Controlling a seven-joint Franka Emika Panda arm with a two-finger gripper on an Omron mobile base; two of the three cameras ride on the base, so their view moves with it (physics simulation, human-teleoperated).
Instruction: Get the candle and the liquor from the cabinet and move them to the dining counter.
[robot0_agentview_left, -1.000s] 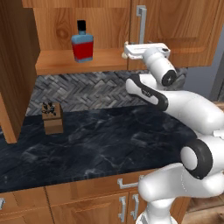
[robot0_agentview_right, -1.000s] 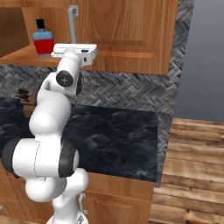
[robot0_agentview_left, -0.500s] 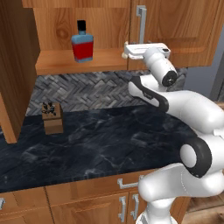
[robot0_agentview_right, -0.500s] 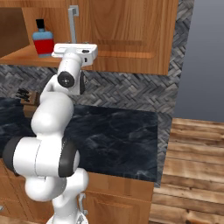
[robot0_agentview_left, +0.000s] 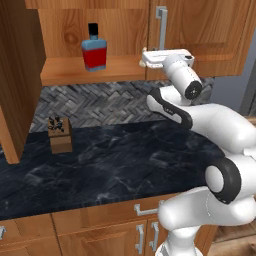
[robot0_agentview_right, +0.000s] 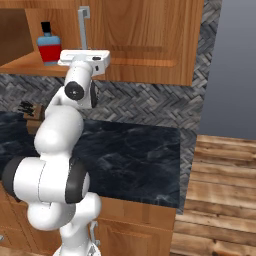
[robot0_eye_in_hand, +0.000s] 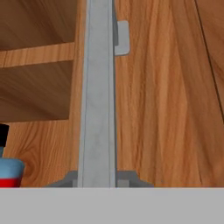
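Showing the white end effector (robot0_agentview_left: 150, 58) raised against the warm brown wooden cabinet (robot0_agentview_left: 200, 30), at the foot of its long silver bar handle (robot0_eye_in_hand: 97, 96); its opening cannot be judged. Left of it, well apart, the red, blue-shouldered liquor bottle (robot0_agentview_left: 94, 49) stands on the open shelf (robot0_agentview_left: 70, 69), above the black marble-look tabletop (robot0_agentview_left: 115, 165).

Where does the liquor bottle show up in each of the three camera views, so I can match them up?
Left base view: the liquor stands upper left of centre on the open cabinet shelf.
Right base view: liquor at upper left, same shelf.
Hand view: cut off at the lower left edge.
Shared landmark: the silver door handle, right of the bottle.
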